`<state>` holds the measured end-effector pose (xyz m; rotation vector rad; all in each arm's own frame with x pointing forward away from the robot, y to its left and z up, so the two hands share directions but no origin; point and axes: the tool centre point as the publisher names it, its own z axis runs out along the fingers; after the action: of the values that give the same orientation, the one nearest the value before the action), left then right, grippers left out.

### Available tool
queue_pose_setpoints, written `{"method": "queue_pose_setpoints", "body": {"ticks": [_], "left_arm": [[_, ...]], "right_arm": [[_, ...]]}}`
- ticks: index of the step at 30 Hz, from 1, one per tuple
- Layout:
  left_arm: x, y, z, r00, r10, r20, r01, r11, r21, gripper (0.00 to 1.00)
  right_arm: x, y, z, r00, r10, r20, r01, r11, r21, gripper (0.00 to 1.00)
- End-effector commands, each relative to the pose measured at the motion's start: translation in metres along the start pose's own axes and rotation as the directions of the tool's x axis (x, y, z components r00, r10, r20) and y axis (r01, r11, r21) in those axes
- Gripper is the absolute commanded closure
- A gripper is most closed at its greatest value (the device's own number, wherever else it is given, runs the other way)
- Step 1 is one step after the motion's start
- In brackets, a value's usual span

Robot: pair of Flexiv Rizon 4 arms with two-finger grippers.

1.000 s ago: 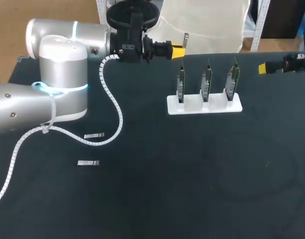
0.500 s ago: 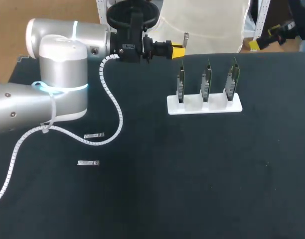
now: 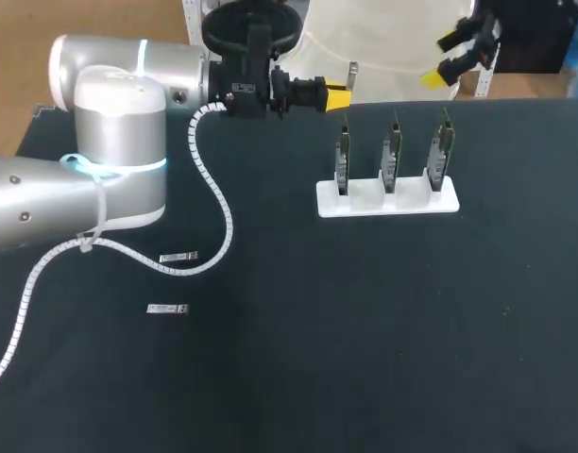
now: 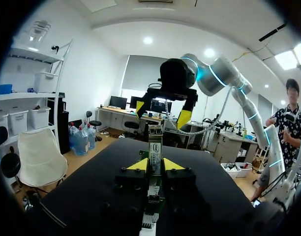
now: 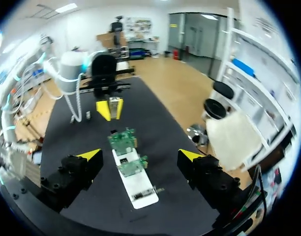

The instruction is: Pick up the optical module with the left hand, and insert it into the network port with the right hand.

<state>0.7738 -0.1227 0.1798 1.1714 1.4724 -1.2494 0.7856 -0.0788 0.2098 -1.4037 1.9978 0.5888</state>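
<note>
Holding the optical module (image 4: 155,141) tight between both fingers, the left claw (image 4: 156,164) sits over the far edge of the worktop (image 3: 365,330). The right claw (image 3: 447,58) is wide open and holds nothing, up by the far edge behind the white stand (image 3: 387,201) with three green boards (image 3: 391,151). Two small modules (image 3: 178,257) lie near the left edge.

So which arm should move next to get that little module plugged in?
Right, probably. The right gripper is open and empty, raised beyond the network cards and facing the left gripper, which is shut on the optical module. It can likely take it for insertion.
</note>
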Motion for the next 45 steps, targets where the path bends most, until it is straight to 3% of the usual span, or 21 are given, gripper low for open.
{"method": "queue_pose_setpoints", "body": {"ticks": [1,9,18,28,36,45], "left_arm": [[0.001,0.001,0.0,1.0,0.001,0.003,-0.001,1.0,0.001,1.0],[0.001,0.001,0.0,1.0,0.001,0.003,-0.001,1.0,0.001,1.0],[0.001,0.001,0.0,1.0,0.001,0.003,-0.001,1.0,0.001,1.0],[0.001,0.001,0.0,1.0,0.001,0.003,-0.001,1.0,0.001,1.0],[0.001,0.001,0.0,1.0,0.001,0.003,-0.001,1.0,0.001,1.0],[0.001,0.001,0.0,1.0,0.001,0.003,-0.001,1.0,0.001,1.0]], "right_arm": [[-0.005,-0.004,0.011,0.985,-0.169,0.023,0.156,0.837,-0.524,0.0],[-0.02,-0.002,0.012,0.975,-0.207,0.085,0.216,0.778,-0.59,0.0],[-0.033,0.009,0.027,0.969,-0.217,0.121,0.246,0.765,-0.596,0.0],[-0.034,0.029,0.039,0.976,-0.155,0.155,0.215,0.818,-0.533,0.0],[-0.042,0.037,0.036,0.974,-0.117,0.195,0.193,0.878,-0.438,0.0],[-0.049,0.056,0.037,0.967,-0.125,0.221,0.206,0.895,-0.397,0.0]]}}
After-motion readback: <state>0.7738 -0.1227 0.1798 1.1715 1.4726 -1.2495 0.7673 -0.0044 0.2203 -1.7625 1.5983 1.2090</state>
